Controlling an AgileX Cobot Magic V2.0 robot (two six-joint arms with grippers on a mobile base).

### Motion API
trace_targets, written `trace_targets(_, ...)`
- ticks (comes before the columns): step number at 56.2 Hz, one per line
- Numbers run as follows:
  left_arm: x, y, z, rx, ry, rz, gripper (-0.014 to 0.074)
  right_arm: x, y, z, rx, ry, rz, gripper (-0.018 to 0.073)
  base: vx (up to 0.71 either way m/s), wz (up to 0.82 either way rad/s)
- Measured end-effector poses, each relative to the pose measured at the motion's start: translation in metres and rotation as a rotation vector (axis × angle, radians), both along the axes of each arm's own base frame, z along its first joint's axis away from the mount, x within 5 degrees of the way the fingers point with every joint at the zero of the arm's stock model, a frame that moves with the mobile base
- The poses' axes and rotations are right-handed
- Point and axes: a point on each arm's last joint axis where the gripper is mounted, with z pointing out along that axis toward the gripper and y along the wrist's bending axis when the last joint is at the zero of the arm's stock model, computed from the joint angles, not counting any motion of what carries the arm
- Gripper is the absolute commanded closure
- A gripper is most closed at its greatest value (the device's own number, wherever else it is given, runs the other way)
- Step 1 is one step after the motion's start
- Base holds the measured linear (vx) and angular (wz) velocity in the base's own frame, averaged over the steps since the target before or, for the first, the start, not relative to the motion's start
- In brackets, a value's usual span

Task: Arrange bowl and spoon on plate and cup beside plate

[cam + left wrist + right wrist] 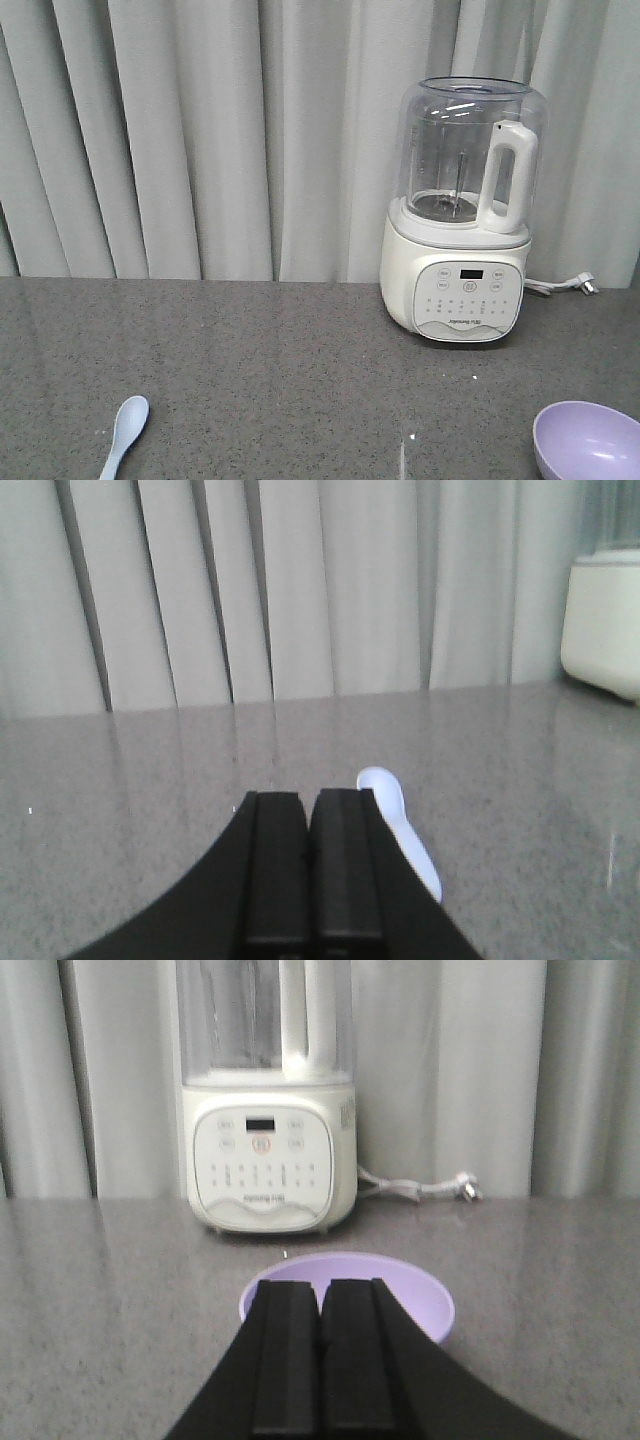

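Note:
The pale blue spoon (124, 436) lies on the grey counter at the lower left of the front view. In the left wrist view the spoon (398, 827) shows just right of my left gripper (307, 802), which is shut with nothing between its fingers. The lavender bowl (588, 441) sits at the lower right corner, cut off by the frame edge. From the right wrist, the bowl (410, 1295) stands upright just beyond my right gripper (321, 1288), shut and holding nothing. Plate and cup are out of view.
A white blender (460, 215) with a clear jug stands at the back right, its cord and plug (572, 284) trailing to the right. Grey curtains (200, 130) hang behind the counter's far edge.

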Motion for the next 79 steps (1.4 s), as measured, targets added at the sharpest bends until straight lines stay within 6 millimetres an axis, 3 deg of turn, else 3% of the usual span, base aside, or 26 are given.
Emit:
trace_targets(6,-0.003,0.0,0.019,-0.03,-0.172,-0.001,0.0599,-0.003,0.0,0.017,-0.003,-0.068,0.001,0.0568,0.0,0.0)
trace_targets(9,-0.008,0.001,0.037,-0.065,-0.253,-0.006,0.0599,-0.007,0.0,0.037,-0.019,-0.116,-0.002,0.0568,0.0,0.0)
trace_targets(15,-0.017,0.002,0.085,-0.126,-0.343,-0.022,0.0599,-0.016,0.0,0.097,-0.071,-0.204,-0.016,0.0568,0.0,0.0)
trace_targets(17,-0.02,0.002,0.115,-0.132,-0.359,-0.024,0.0599,-0.016,0.0,0.122,-0.083,-0.217,-0.02,0.0568,0.0,0.0)
trace_targets(24,0.004,0.0,0.177,-0.076,-0.255,-0.011,0.0599,0.003,-0.001,0.177,-0.095,-0.202,-0.024,0.0568,0.0,0.0)
trace_targets(30,0.05,-0.005,0.199,-0.007,-0.106,0.001,0.0599,0.036,-0.001,0.193,-0.096,-0.137,-0.02,0.0568,0.0,0.0)
trace_targets(36,0.092,-0.009,0.198,0.015,0.013,0.002,0.0597,0.067,-0.001,0.182,-0.09,-0.026,-0.014,0.0567,0.0,0.0)
trace_targets(44,0.119,-0.013,0.183,0.026,0.107,-0.007,0.0556,0.088,-0.001,0.169,-0.089,0.079,-0.01,0.0545,0.0,0.0)
trace_targets(50,0.126,-0.016,0.178,0.03,0.134,-0.017,0.0463,0.091,-0.001,0.167,-0.088,0.094,-0.01,0.048,0.0,0.0)
trace_targets(56,0.127,-0.017,0.178,0.03,0.139,-0.021,0.0302,0.091,-0.001,0.167,-0.088,0.095,-0.01,0.0358,0.0,0.0)
trace_targets(62,0.127,-0.017,0.178,0.03,0.139,-0.021,0.0113,0.091,-0.001,0.167,-0.087,0.097,-0.01,0.0149,0.0,0.0)
trace_targets(67,0.127,-0.017,0.177,0.031,0.14,-0.021,0.0013,0.091,-0.001,0.167,-0.087,0.097,-0.01,0.0002,0.0,0.0)
trace_targets(73,0.13,-0.018,0.176,-0.009,0.15,-0.023,-0.0027,0.091,-0.001,0.167,-0.087,0.093,-0.01,-0.0102,0.0,0.0)
trace_targets(79,0.134,-0.019,0.173,-0.073,0.172,-0.027,-0.0005,0.091,-0.001,0.168,-0.087,0.09,-0.01,-0.011,0.0,0.0)
